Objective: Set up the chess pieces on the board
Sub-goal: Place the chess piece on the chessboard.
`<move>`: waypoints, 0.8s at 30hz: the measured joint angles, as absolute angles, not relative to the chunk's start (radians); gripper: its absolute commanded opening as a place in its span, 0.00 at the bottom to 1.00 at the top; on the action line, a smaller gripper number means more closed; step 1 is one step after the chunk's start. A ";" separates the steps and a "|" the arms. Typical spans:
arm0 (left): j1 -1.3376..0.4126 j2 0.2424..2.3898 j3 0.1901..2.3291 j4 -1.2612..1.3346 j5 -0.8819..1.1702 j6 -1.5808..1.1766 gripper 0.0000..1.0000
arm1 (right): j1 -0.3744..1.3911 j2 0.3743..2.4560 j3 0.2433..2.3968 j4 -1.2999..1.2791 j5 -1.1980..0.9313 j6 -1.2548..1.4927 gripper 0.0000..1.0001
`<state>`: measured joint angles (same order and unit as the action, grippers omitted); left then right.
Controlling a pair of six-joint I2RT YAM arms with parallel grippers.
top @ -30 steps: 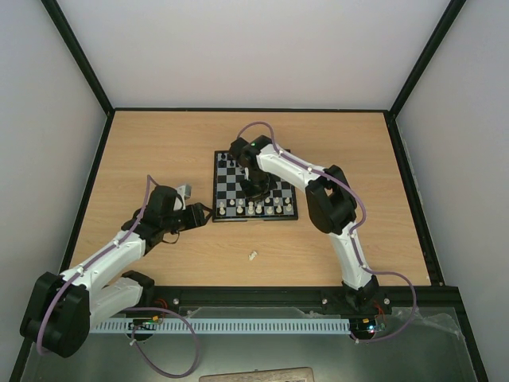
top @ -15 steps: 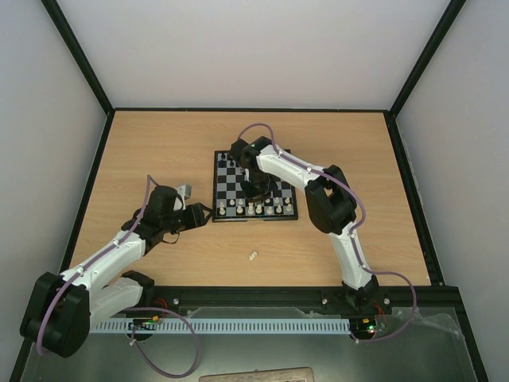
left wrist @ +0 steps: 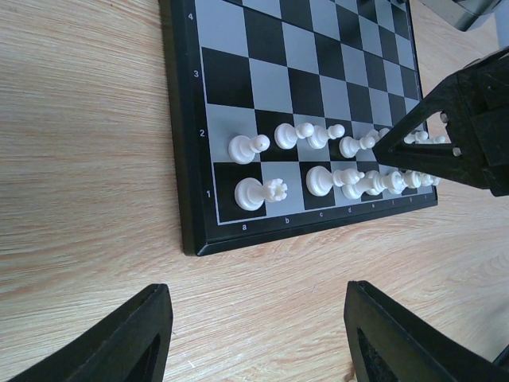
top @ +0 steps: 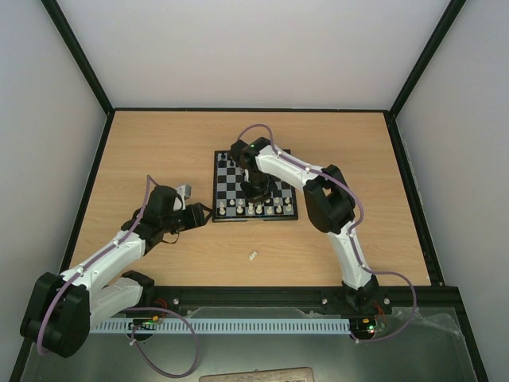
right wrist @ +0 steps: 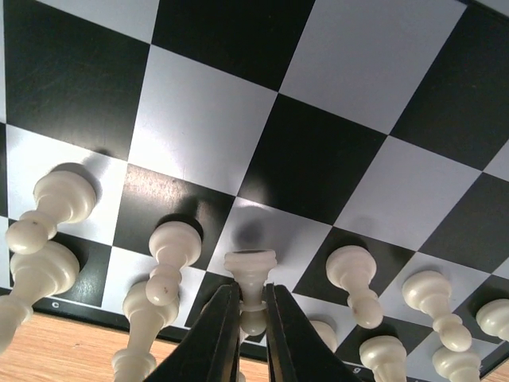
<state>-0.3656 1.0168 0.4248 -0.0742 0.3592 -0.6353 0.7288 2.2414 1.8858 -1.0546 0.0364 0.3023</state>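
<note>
Two rows of pieces [left wrist: 248, 147] are standing on board [left wrist: 262, 72]; right hand [right wrist: 251, 306] is pinching one piece [right wrist: 249, 267], left hand [left wrist: 256, 306] spread.

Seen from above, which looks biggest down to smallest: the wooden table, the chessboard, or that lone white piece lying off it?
Largest: table
Middle: chessboard
Smallest: lone white piece, a mere speck

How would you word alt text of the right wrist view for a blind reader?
The right end effector pinches a white pawn upright at a pale square of the checkered board. Other white chess pieces stand in rows on both sides, near the board's edge.
</note>
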 measured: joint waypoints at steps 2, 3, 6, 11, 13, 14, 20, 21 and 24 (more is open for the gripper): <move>-0.366 1.017 0.425 -0.074 0.359 -0.635 0.62 | 0.729 2.246 1.888 -1.055 0.037 0.302 0.11; -0.365 1.017 0.425 -0.074 0.359 -0.635 0.62 | 0.729 2.250 1.888 -1.055 0.037 0.302 0.12; -0.365 1.017 0.425 -0.074 0.360 -0.635 0.62 | 0.729 2.265 1.888 -1.055 0.038 0.302 0.12; -0.365 1.017 0.425 -0.074 0.360 -0.635 0.62 | 0.728 2.273 1.894 -1.055 0.038 0.301 0.12; -0.365 1.017 0.425 -0.074 0.361 -0.635 0.62 | 0.729 2.273 1.905 -1.055 0.038 0.302 0.15; -0.365 1.017 0.425 -0.074 0.362 -0.635 0.62 | 0.729 2.273 1.908 -1.055 0.039 0.301 0.15; -0.365 1.017 0.425 -0.073 0.363 -0.635 0.62 | 0.728 2.273 1.948 -1.056 0.046 0.299 0.15; -0.365 1.017 0.425 -0.073 0.363 -0.635 0.62 | 0.728 2.273 1.953 -1.056 0.047 0.299 0.15; -0.364 1.017 0.425 -0.073 0.364 -0.635 0.62 | 0.728 2.273 1.957 -1.055 0.049 0.299 0.16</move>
<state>-0.3637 1.0172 0.4248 -0.0734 0.3637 -0.6353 0.7284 2.2730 1.9568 -1.0554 0.0490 0.2993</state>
